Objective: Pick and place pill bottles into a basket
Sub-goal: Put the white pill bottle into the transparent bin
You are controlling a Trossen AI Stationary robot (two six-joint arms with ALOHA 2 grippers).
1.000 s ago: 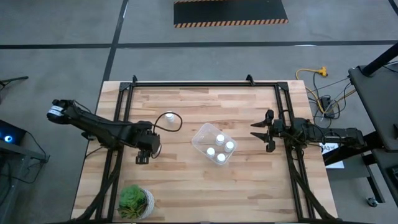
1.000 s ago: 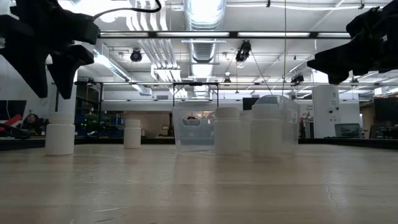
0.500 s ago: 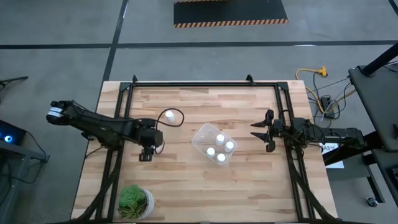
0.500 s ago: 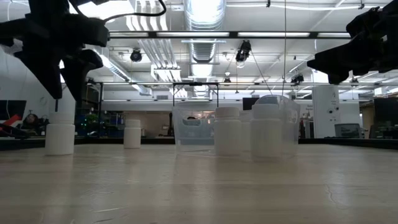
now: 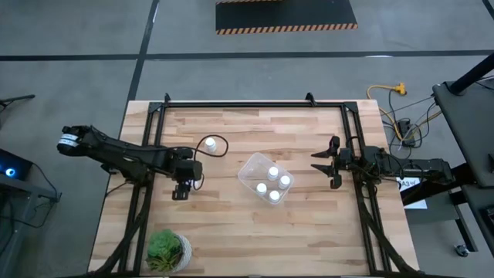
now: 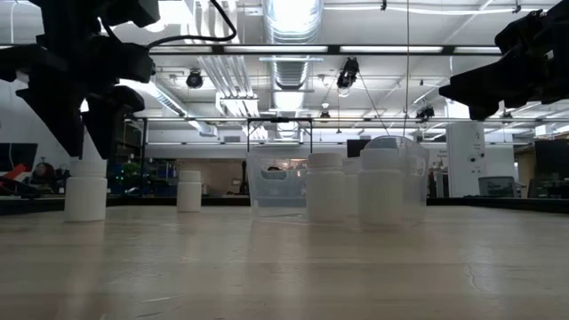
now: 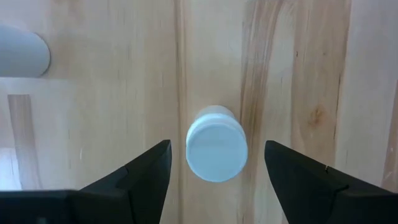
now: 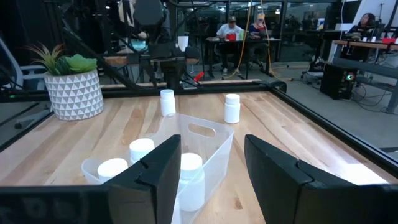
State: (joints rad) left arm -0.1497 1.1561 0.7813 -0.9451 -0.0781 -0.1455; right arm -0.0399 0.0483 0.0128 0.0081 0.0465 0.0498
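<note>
One white pill bottle (image 7: 216, 155) stands upright on its base on the wooden table, right under my left gripper (image 7: 216, 144). That gripper points down, open, one finger to each side of the cap and above it, touching nothing; the low view shows the same gripper (image 6: 85, 142) over this bottle (image 6: 86, 191). A second bottle (image 5: 210, 144) stands farther back. The clear basket (image 5: 248, 171) at mid-table holds several bottles. My right gripper (image 5: 330, 164) waits open and level at the right side.
A green potted plant (image 5: 168, 250) sits at the near left corner. Black frame rails (image 5: 147, 147) run along the table's left, right and far sides. Bare wood lies between the left bottles and the basket. People sit at desks (image 8: 233, 31) in the room beyond the table.
My left gripper has sunk a little toward the bottle beneath it and drifted slightly toward the table's far edge, its fingers staying open. The bottles and basket stand as before.
</note>
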